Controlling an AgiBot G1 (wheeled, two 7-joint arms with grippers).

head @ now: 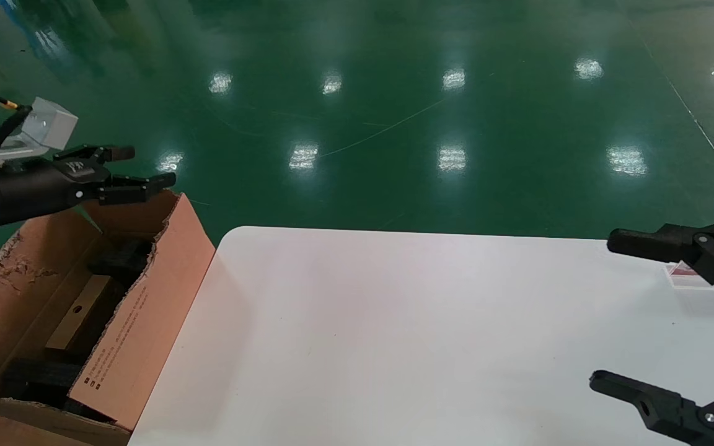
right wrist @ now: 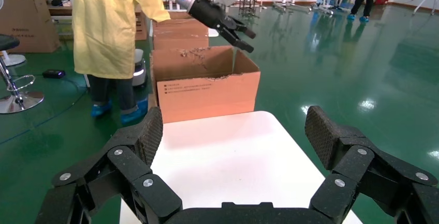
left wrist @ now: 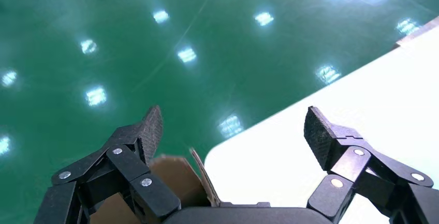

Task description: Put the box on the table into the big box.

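The small brown box [head: 81, 311] with a round hole lies inside the big box [head: 146, 291], between black foam pieces [head: 123, 260]. The big box stands beside the white table's [head: 394, 334] left edge. My left gripper [head: 140, 167] is open and empty, raised over the big box's far end. In the left wrist view my left gripper [left wrist: 234, 131] has a torn flap [left wrist: 178, 175] of the big box and the table corner [left wrist: 310, 141] below it. My right gripper [head: 611, 313] is open and empty over the table's right side. In its wrist view my right gripper [right wrist: 233, 131] faces the table [right wrist: 222, 151], the big box [right wrist: 207, 87] and the left gripper [right wrist: 239, 33].
A small white and red card [head: 685, 277] lies on the table by my right gripper. Green shiny floor surrounds the table. In the right wrist view a person in a yellow gown [right wrist: 106, 27] stands to the left of the big box, with more cartons [right wrist: 178, 32] and a stool [right wrist: 15, 89].
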